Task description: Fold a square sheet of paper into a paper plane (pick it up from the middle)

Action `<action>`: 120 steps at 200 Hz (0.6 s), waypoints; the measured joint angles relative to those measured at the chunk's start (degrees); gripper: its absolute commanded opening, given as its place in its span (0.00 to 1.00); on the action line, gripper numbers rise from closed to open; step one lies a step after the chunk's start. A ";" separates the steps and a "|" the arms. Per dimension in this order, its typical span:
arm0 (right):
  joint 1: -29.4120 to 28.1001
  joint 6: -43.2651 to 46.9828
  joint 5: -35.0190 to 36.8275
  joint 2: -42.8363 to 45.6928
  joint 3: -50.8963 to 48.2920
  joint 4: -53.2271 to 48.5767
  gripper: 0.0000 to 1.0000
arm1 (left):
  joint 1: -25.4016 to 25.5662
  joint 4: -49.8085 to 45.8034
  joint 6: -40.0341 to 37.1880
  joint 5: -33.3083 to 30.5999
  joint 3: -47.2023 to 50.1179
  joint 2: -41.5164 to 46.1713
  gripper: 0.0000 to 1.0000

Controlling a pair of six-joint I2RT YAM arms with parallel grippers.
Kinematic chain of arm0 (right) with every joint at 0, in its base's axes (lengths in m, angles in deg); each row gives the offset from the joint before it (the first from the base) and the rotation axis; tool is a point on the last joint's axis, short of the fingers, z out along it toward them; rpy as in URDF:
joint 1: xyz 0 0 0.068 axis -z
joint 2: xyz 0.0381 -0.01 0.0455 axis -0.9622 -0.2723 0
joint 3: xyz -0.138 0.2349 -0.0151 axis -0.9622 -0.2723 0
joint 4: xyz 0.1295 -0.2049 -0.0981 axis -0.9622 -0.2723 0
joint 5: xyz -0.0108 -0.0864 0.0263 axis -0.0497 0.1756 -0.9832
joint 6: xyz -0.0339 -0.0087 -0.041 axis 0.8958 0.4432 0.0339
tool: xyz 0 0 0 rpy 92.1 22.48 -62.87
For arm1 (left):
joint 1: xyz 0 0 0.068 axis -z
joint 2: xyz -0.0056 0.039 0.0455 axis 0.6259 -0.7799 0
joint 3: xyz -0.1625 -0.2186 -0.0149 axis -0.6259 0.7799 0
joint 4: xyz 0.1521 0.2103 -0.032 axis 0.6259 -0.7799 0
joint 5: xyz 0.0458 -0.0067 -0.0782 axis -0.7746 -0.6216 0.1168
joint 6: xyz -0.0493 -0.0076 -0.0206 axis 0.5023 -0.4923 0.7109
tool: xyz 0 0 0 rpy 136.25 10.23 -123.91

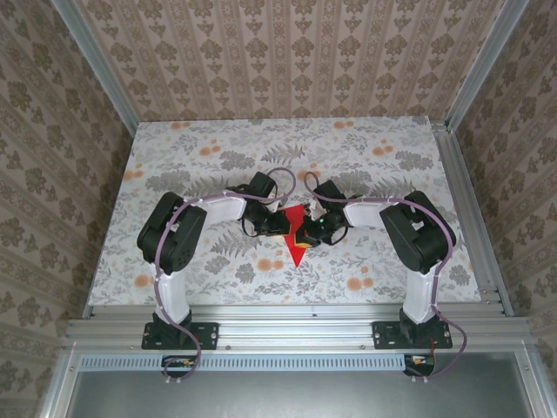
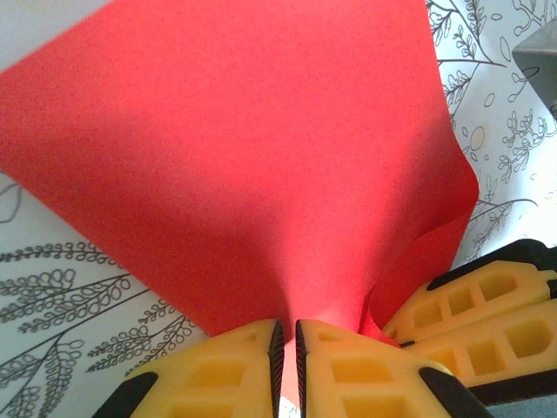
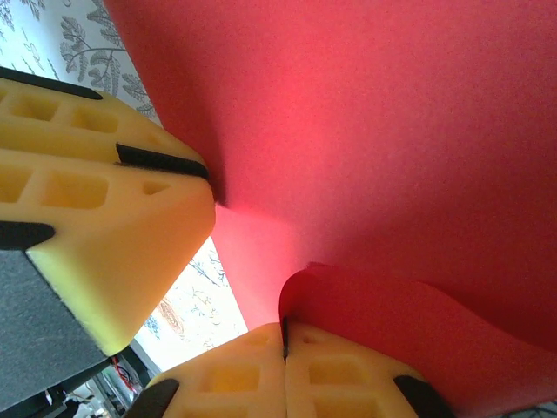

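Note:
The square sheet of paper (image 1: 297, 246) is bright red and folded into a triangle, a rough paper plane shape, with its tip pointing at the near edge. It is held just above the table's middle. My left gripper (image 1: 280, 224) pinches it from the left; in the left wrist view the yellow fingers (image 2: 235, 366) are nearly together with the paper (image 2: 261, 157) between them. My right gripper (image 1: 315, 228) meets it from the right. Its fingers (image 3: 339, 374) are shut on a curled edge of the paper (image 3: 392, 131). The two grippers almost touch.
The floral tablecloth (image 1: 365, 157) covers the table, with patterned walls on three sides. An aluminium rail (image 1: 296, 326) runs along the near edge where both arm bases stand. The other gripper's yellow fingers (image 2: 487, 305) (image 3: 96, 200) crowd each wrist view.

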 measured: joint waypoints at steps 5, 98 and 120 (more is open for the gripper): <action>0.00 0.02 -0.02 -0.07 0.04 -0.02 0.11 | 0.00 0.00 0.00 0.00 0.00 0.00 0.16; -0.39 0.28 -0.98 -0.13 0.96 -0.26 0.31 | -0.04 0.39 0.00 0.74 0.00 -0.22 0.16; -0.44 0.37 -1.31 -0.07 1.01 -0.20 0.35 | -0.04 0.44 0.00 0.96 0.00 -0.26 0.16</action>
